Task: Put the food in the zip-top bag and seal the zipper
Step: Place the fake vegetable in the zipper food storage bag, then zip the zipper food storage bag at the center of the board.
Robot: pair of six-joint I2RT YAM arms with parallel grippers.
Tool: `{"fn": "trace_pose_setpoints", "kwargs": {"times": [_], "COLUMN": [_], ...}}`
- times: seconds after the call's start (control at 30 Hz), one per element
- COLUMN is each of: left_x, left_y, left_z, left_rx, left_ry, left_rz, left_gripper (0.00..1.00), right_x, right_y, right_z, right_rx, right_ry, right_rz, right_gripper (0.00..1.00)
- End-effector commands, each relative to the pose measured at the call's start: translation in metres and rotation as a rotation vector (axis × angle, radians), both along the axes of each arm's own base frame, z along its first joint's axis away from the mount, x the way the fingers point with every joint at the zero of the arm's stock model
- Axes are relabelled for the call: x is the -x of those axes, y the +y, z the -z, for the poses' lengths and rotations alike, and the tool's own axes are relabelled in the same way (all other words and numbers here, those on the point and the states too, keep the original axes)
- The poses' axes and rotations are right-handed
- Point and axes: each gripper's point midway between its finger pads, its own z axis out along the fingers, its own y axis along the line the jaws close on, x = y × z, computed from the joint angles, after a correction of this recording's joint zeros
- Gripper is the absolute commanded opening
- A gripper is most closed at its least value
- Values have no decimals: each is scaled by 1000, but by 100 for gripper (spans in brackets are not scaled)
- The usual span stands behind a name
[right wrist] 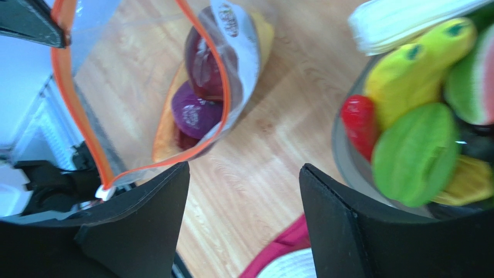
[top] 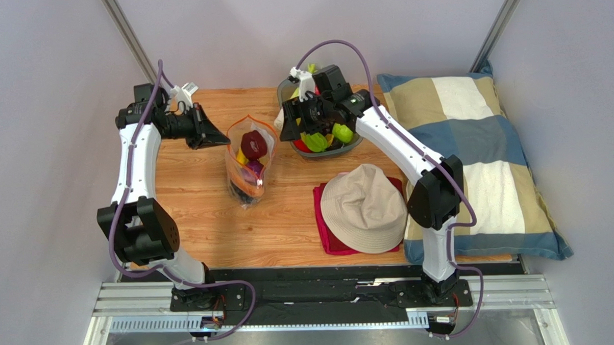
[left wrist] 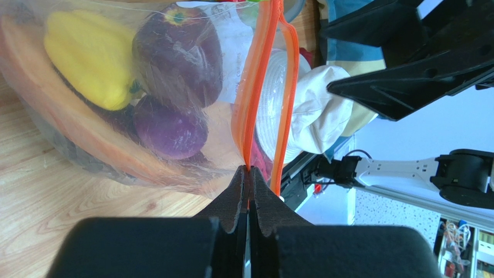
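At far left of surface point(top: 204, 214) | left arm bent inward, left fingers point(left wrist: 239, 188) pinched shut on zipper point(left wrist: 253, 98) of zip-top bag point(top: 249, 171) | right fingers point(right wrist: 156, 208) spread wide, empty, held between bag and bowl point(right wrist: 341, 153)

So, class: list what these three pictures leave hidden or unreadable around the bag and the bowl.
1. Top view: the right arm covers most of the bowl, so the food left in it cannot be counted.
2. Right wrist view: the right edge cuts the bowl off; its contents are blurred.
3. Left wrist view: the label on the bag is too blurred to read; the top edge cuts the bag off.
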Motion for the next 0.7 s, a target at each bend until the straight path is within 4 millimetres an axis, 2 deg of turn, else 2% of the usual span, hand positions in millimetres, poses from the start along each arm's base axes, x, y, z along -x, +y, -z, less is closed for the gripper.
{"fn": "trace_pose_setpoints", "kwargs": {"times": [0.0,0.1,0.17,0.27,0.3,0.37,0.4,0.47,0.5,0.53,0.57,0.6,0.63,0.67], "left_x": [6,7,9,11,10,10,10,6,4,-3,-9,-13,-22,-30], "left_y": [-4,-4,-4,-6,-5,-6,-6,-10,-12,-14,-16,-22,-25,-27], "left_z": [-15,-15,-13,-10,-9,-7,-7,-5,-5,-12,-11,-14,-26,-22], "left_rx": [6,3,3,2,-1,-8,-12,-19,-23,-29,-30,-39,-50,-53], "left_ry": [-59,-55,-50,-44,-45,-42,-41,-44,-47,-74,-73,-86,-133,-127], "left_rz": [34,33,34,40,41,45,46,58,62,64,69,84,93,102], "left_gripper": [0,0,0,0,0,0,0,0,0,0,0,0,0,0], "right_x": [24,27,30,30,30,32,34,45,46,51,57,61,65,69], "right_y": [34,42,47,53,54,58,61,64,67,68,69,72,74,75], "right_z": [-17,-20,-15,2,6,14,12,3,-5,-14,-18,-40,-46,-46], "right_rx": [-149,-193,-203,-194,-196,-203,-218,-262,-293,-324,-353,-407,-432,-446], "right_ry": [117,164,195,246,256,299,304,354,351,364,423,389,406,440], "right_rz": [-88,-99,-109,-108,-108,-114,-125,-162,-177,-204,-191,-219,-225,-215], "right_gripper": [74,75,76,68,56,45,32,18,0,0,0,0,0,0]}}
